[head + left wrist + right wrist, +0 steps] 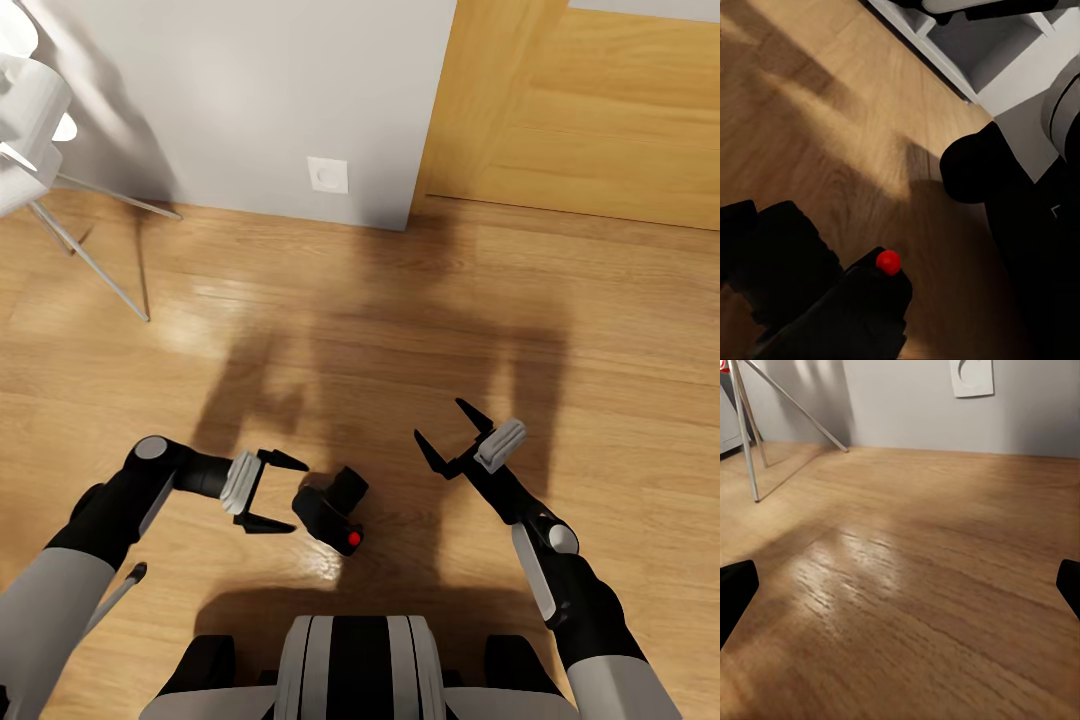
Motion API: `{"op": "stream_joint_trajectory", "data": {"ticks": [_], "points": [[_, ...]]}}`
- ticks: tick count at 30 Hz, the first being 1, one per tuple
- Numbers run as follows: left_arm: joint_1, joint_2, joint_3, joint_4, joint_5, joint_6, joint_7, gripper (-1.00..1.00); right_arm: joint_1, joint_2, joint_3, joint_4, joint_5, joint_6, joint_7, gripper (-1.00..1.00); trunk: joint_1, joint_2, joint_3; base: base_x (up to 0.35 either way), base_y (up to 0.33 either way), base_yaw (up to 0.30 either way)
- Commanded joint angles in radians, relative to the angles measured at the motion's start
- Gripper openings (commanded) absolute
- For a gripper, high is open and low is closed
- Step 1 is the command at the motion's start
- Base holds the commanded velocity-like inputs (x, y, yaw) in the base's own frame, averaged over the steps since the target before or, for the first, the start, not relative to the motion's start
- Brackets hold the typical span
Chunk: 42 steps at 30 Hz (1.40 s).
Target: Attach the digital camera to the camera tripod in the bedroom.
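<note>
step: grasp digital camera (333,508) on floor (300,330) | left gripper (285,492) jaws wide open, empty, just beside it | right gripper (452,436) jaws open, empty | advice: close squarely on body, not lens

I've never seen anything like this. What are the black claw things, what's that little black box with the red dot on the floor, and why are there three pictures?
It is a simulated robot with two arms. The big picture looks down from its head; the other two come from cameras near each arm's jaws. The claws are its grippers: the left gripper and the right gripper, both open and holding nothing. The black box is a digital camera lying on the wood floor just beside the left gripper; its red button shows close up in the left wrist picture. The thin metal legs by the wall belong to a white object cut off at the picture's edge.
</note>
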Motion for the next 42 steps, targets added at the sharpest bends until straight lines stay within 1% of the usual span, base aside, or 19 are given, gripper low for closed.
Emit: {"op": "stream_joint_trajectory", "data": {"ticks": [1,5,7,8,10,13,14,15,19,24,32,34,37,40,42], "points": [[-0.001,0.002,-0.003,0.001,0.005,-0.012,0.000,1.00,0.000,0.000,-0.001,0.001,-0.009,0.002,0.009,1.00,0.000,0.000,0.000,0.000,0.000,0.000],[-0.001,0.006,-0.003,0.005,0.004,-0.064,0.000,1.00,0.000,0.000,-0.001,0.001,-0.009,0.002,0.009,1.00,0.000,0.000,0.000,0.000,0.000,0.000],[-0.001,0.006,-0.002,0.006,0.004,-0.076,0.000,1.00,0.000,0.000,-0.001,0.001,-0.009,0.002,0.009,1.00,0.000,0.000,0.000,0.000,0.000,0.000],[-0.001,0.006,0.000,0.007,0.004,-0.092,0.000,1.00,0.000,0.000,-0.001,0.001,-0.009,0.002,0.009,1.00,0.000,0.000,0.000,0.000,0.000,0.000],[-0.001,0.005,0.001,0.008,0.002,-0.098,0.000,1.00,0.000,0.000,-0.001,0.001,-0.009,0.002,0.009,1.00,0.000,0.000,0.000,0.000,0.000,0.000],[-0.001,0.003,0.001,0.009,-0.023,-0.111,0.000,1.00,0.000,0.000,-0.001,0.001,-0.009,0.002,0.009,1.00,0.000,0.000,0.000,0.000,0.000,0.000],[-0.001,0.002,0.001,0.009,-0.041,-0.121,0.000,1.00,0.000,0.000,-0.001,0.001,-0.009,0.002,0.009,1.00,0.000,0.000,0.000,0.000,0.000,0.000],[-0.001,0.001,0.002,0.010,-0.051,-0.128,0.000,1.00,0.000,0.000,-0.001,0.001,-0.009,0.002,0.009,1.00,0.000,0.000,0.000,0.000,0.000,0.000],[-0.001,-0.002,0.002,0.014,-0.081,-0.159,0.000,1.00,0.000,0.000,-0.001,0.001,-0.009,0.002,0.009,1.00,0.000,0.000,0.000,0.000,0.000,0.000],[-0.001,-0.005,0.002,0.028,-0.100,-0.204,0.000,1.00,0.000,0.000,-0.001,0.001,-0.009,0.003,0.009,1.00,0.000,0.000,0.000,0.000,0.000,0.000],[-0.001,-0.006,-0.001,0.051,-0.106,-0.220,0.000,1.00,0.000,0.000,-0.001,0.001,-0.009,0.002,0.009,1.00,0.000,0.000,0.000,0.000,0.000,0.000],[-0.001,-0.007,-0.004,0.054,-0.107,-0.224,0.000,1.00,0.000,0.000,-0.001,0.001,-0.009,0.002,0.009,1.00,0.000,0.000,0.000,0.000,0.000,0.000],[-0.001,-0.006,-0.021,0.055,-0.107,-0.238,0.000,1.00,0.000,0.000,-0.001,0.001,-0.009,0.002,0.009,1.00,0.000,0.000,0.000,0.000,0.000,0.000],[-0.001,-0.006,-0.051,0.057,-0.107,-0.262,0.000,1.00,0.000,0.000,-0.001,0.001,-0.009,0.003,0.009,1.00,0.000,0.000,0.000,0.000,0.000,0.000],[-0.001,-0.006,-0.061,0.058,-0.107,-0.275,0.000,1.00,0.000,0.000,-0.001,0.001,-0.009,0.003,0.009,1.00,0.000,0.000,0.000,0.000,0.000,0.000]]}}
